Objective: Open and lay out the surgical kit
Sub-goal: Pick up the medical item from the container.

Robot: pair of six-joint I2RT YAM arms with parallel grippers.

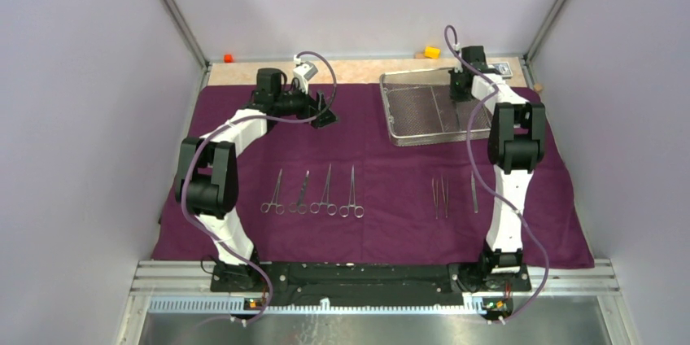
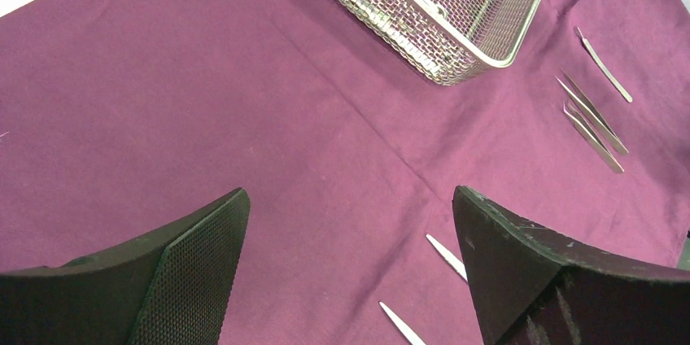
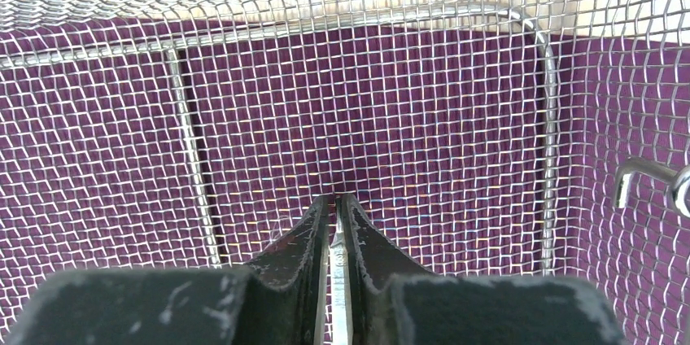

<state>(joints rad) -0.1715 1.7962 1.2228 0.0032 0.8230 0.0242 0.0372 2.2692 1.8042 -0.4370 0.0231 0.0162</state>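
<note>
Seen from overhead, the purple cloth wrap (image 1: 390,227) lies spread flat across the table. At its 10 o'clock the left gripper (image 1: 325,111) hovers over bare cloth with its jaws spread wide and nothing between them. In its wrist view two pale clamp tips sit just beside the right-hand finger (image 2: 521,255).

We count four ring-handled clamps (image 1: 313,193) in a row at 7 o'clock. Their long axes run roughly 12 to 6, with tips toward 12 and rings toward the arm bases, well apart from the left jaws.

Right of centre, three tweezers (image 1: 445,197) lie parallel on the same 12-to-6 line.

At 1 o'clock the wire-mesh tray (image 1: 407,109) rests on the cloth, long side running 9 to 3. The right gripper (image 1: 460,89) reaches down inside it. From its wrist camera we see the fingers (image 3: 301,243) drawn almost together on a slim steel piece (image 3: 338,280) standing in the narrow gap, just above the mesh floor.
</note>
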